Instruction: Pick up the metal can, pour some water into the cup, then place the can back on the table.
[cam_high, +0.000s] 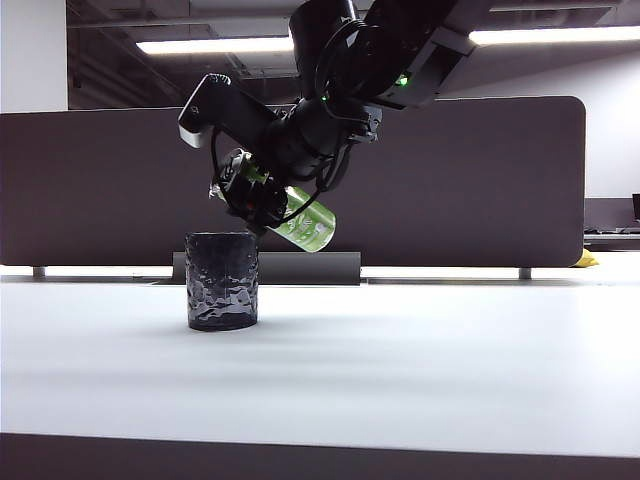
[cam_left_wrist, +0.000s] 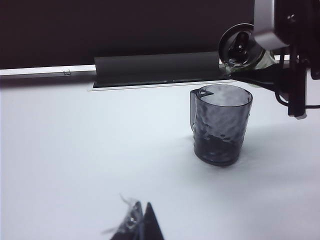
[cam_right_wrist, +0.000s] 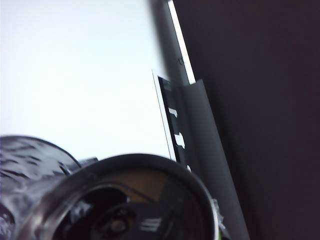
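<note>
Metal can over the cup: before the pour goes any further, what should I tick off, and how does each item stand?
1. Right gripper holds the metal can: ok.
2. Can tipped, top end toward the cup: ok.
3. Can top over the cup's opening: sits near the far rim; cannot tell.
4. Cup upright on the table: ok.
5. Water flowing: cannot tell.
6. Left gripper low over the table, clear of the cup: ok.

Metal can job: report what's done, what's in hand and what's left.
Done: the right claw has lifted the metal can off the table. In hand: the can is tilted, mouth over the cup; no stream is discernible. Left: finish pouring and set the can back down. The left claw sits low, apart.
</note>
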